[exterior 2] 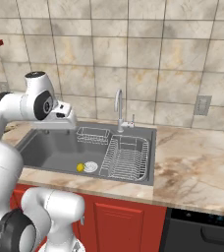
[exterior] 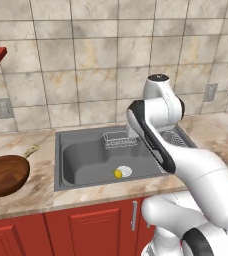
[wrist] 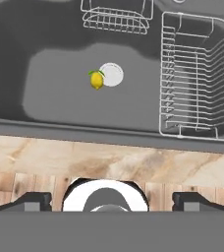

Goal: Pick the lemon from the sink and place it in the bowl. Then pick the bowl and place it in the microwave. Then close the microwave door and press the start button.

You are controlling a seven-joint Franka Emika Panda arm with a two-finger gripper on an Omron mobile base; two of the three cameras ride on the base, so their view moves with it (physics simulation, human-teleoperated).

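The lemon (exterior: 117,174) (exterior 2: 80,167) (wrist: 97,79) lies on the floor of the grey sink (exterior: 81,155) (exterior 2: 45,147) (wrist: 50,98), touching the left side of the round pale drain (wrist: 111,74). On the counter to the left of the sink sits the dark reddish-brown bowl (exterior: 5,175). My gripper (wrist: 111,201) hangs high over the sink's front rim, looking down, open, with its fingertips (wrist: 35,201) far apart and nothing between them. The lemon is well ahead of it and below. The microwave and its door are out of view.
A large wire rack (exterior 2: 126,157) (wrist: 197,78) fills the sink's right part, and a small wire basket (exterior 2: 94,134) (wrist: 116,17) hangs at the back. The curved tap (exterior 2: 119,109) stands behind them. A pale handle-like piece (exterior: 32,149) sticks out from the bowl. Marble counter (exterior 2: 192,157) stretches to the right.
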